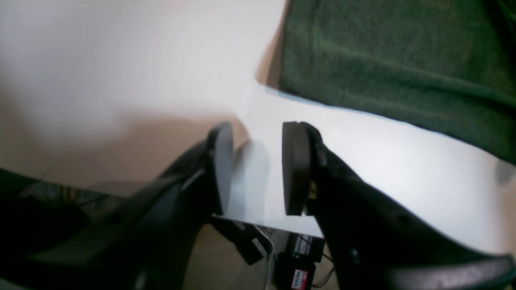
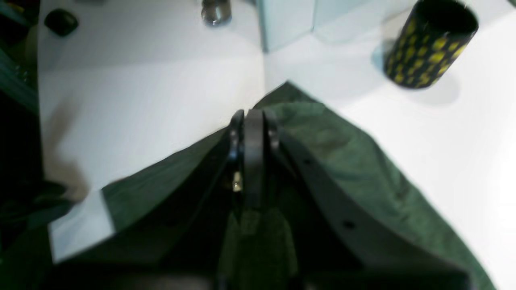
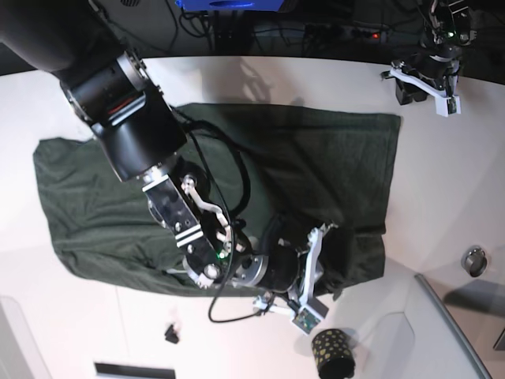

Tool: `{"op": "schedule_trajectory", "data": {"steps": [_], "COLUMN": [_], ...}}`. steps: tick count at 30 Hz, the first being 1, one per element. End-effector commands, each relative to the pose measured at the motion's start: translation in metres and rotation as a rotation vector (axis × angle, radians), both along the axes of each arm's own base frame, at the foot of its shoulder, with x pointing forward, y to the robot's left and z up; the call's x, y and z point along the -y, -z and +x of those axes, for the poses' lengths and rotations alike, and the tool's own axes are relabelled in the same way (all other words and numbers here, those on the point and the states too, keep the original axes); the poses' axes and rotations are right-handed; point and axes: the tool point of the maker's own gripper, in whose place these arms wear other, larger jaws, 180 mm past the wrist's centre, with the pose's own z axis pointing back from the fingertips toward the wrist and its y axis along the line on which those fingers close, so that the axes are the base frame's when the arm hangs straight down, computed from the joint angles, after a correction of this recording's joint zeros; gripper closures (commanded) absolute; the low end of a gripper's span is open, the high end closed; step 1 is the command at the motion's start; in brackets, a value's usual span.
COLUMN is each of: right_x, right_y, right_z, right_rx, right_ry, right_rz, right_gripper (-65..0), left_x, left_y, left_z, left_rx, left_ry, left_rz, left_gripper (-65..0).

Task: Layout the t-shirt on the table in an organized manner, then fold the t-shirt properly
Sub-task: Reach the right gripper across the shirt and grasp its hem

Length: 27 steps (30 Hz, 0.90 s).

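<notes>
Desk (image 3: 63,316): white, smooth, with a curved far edge against a dark background of cables; thin seam lines run across its near part.
T-shirt (image 3: 95,213): plain dark green, spread over the middle of the desk from the far left to right of centre; the left part lies fairly flat with soft wrinkles, the near right corner is bunched and lifted.
Right arm (image 3: 130,118): thick black, reaching in from the far left, lying over the t-shirt toward its near right corner.
Right gripper (image 2: 254,121): its jaws are pressed together on the t-shirt's bunched near right corner; in the right wrist view green cloth drapes away on both sides below the fingers.
Black-and-gold cup (image 3: 332,350): upright on the desk at the near edge, just right of the right gripper, apart from the cloth.
Grey panel (image 3: 450,316): raised, tray-like, at the near right corner of the desk.
Metal knob (image 3: 474,260): small, round, on the desk at the right, beside the panel.
Left gripper (image 1: 258,167): at the far right, off the t-shirt; its jaws stand apart with only bare desk between the pads, the shirt's edge lying near but not touching.
</notes>
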Motion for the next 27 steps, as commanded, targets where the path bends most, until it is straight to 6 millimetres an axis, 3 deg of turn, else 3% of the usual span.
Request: {"op": "schedule_trajectory", "data": {"steps": [1,9,13,17,21,23,27], "right_x": [-0.007,0.01,0.011,0.008,0.008,0.008,0.011], "right_y": [-0.029,-0.036,-0.042,-0.061,-0.064,-0.061,-0.039], "right_z": [0.012,0.059,0.067,0.075,0.077,0.076,0.071], "right_rx": [0.055,0.096,0.111,0.148,0.153,0.145,0.071], "right_ry": [0.002,0.13,0.13,0.126,0.127,0.125,0.113], "right_rz": [0.068,0.123,0.114,0.122,0.118,0.107,0.0], "right_gripper": [-0.6,-0.6,-0.6,-0.6,-3.2,-14.9,-56.0], "left_x": [-0.005,-0.005,-0.005,-0.005,-0.004,-0.004,-0.004], "left_y": [-0.009,-0.007,-0.008,-0.007,-0.007,-0.007,-0.007], "left_z": [0.006,0.0,0.001,0.001,-0.002,-0.002,0.0], "left_rx": [0.035,0.021,0.024,0.022,0.018,0.018,0.021], "left_ry": [0.006,0.006,0.006,0.006,0.007,0.007,0.007], "left_rz": [0.017,0.017,0.017,0.017,0.017,0.017,0.017], "left_gripper": [-20.7,-20.7,-20.7,-20.7,-20.7,-20.7,-21.6]}}
